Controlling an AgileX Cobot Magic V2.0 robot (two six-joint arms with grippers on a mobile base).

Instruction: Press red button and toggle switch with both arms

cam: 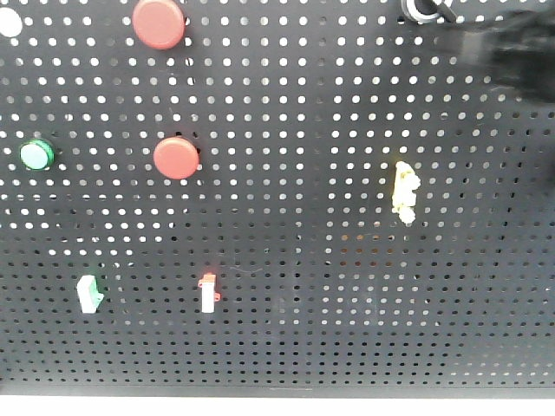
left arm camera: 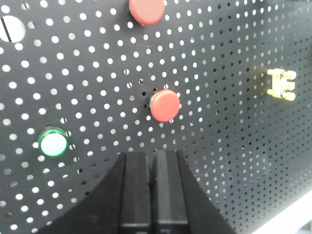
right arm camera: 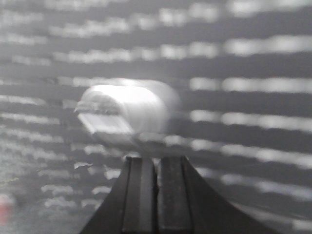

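Two red buttons sit on the black pegboard, one at the top [cam: 159, 23] and one lower [cam: 177, 158]. In the left wrist view my left gripper [left arm camera: 157, 157] is shut and empty. It sits just below the lower red button [left arm camera: 165, 105], apart from it. The toggle switch [cam: 422, 9] with its silver ring is cut off by the top edge. My right arm [cam: 512, 52] is a black blur beside it. In the blurred right wrist view my right gripper [right arm camera: 157, 160] is shut and empty, close under the silvery toggle switch [right arm camera: 122, 112].
A green-ringed button [cam: 36, 155] is at the left and a yellow lever [cam: 405, 191] at the right. Small white levers with a green base [cam: 89, 293] and a red base [cam: 208, 293] sit lower down. The pegboard [cam: 347, 329] fills the view.
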